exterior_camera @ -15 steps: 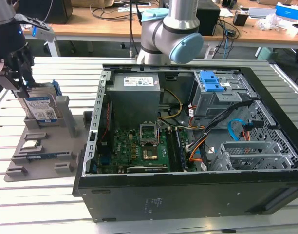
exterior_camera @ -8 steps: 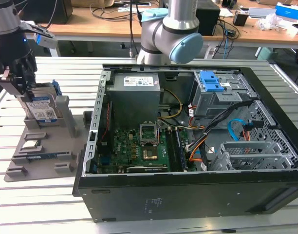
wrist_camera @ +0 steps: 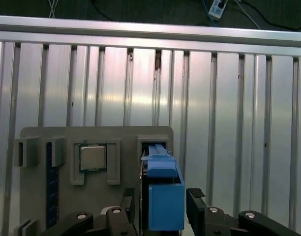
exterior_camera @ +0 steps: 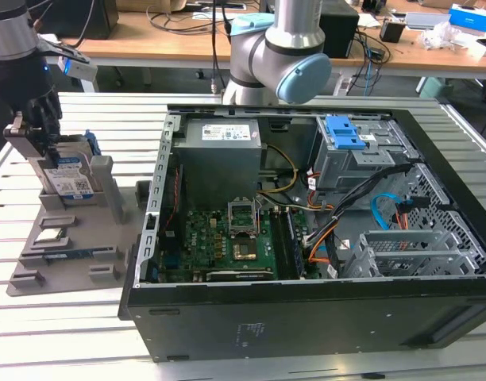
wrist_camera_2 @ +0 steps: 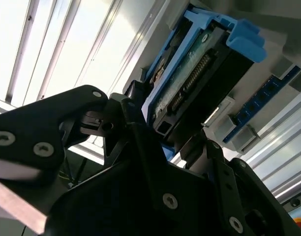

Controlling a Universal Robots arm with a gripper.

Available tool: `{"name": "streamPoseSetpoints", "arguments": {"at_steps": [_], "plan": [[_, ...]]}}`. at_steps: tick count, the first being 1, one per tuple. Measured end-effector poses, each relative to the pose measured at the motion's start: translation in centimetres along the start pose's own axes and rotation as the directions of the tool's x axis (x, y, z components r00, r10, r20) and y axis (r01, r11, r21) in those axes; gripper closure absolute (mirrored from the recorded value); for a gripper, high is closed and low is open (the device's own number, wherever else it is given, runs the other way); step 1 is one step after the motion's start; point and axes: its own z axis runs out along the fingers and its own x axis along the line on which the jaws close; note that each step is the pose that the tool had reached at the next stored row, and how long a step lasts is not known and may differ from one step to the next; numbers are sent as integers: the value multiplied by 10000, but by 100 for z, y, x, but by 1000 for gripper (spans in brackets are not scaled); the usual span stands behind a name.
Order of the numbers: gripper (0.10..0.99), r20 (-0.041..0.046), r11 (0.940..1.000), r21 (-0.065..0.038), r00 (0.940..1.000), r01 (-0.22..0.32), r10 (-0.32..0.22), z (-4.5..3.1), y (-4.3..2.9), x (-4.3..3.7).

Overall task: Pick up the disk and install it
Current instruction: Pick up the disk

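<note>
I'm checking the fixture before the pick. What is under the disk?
The disk stands on edge in a slot of the grey holder, which lies on the slatted table. Its lower edge is sunk in the slot, so the slot's floor is hidden.

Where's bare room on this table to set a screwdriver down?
Bare slats lie nearer than the grey tray, on the exterior view's left of the case, and beyond the tray. Crowded: the tray, with the end effector at the disk, and inside the case.
</note>
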Motion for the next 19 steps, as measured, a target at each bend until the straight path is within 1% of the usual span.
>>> {"name": "streamPoseSetpoints", "arguments": {"at_steps": [5,6,7,8,10,12,13,18,19], "plan": [[545,-4,10000,7,10000,46,-46,0,0,0],[545,-20,9996,288,10000,46,-45,2,0,0],[545,-31,9990,451,10000,46,-45,1,0,0],[545,-32,9988,481,10000,47,-45,1,0,0],[545,-33,9987,517,10000,45,-43,3,4,-1],[545,-34,9987,516,10000,46,-44,6,57,-3],[545,-33,9987,516,10000,45,-43,7,67,-4],[545,-34,9987,516,10000,46,-44,7,69,-4],[561,-34,9987,517,10000,46,-44,7,70,-4]]}}
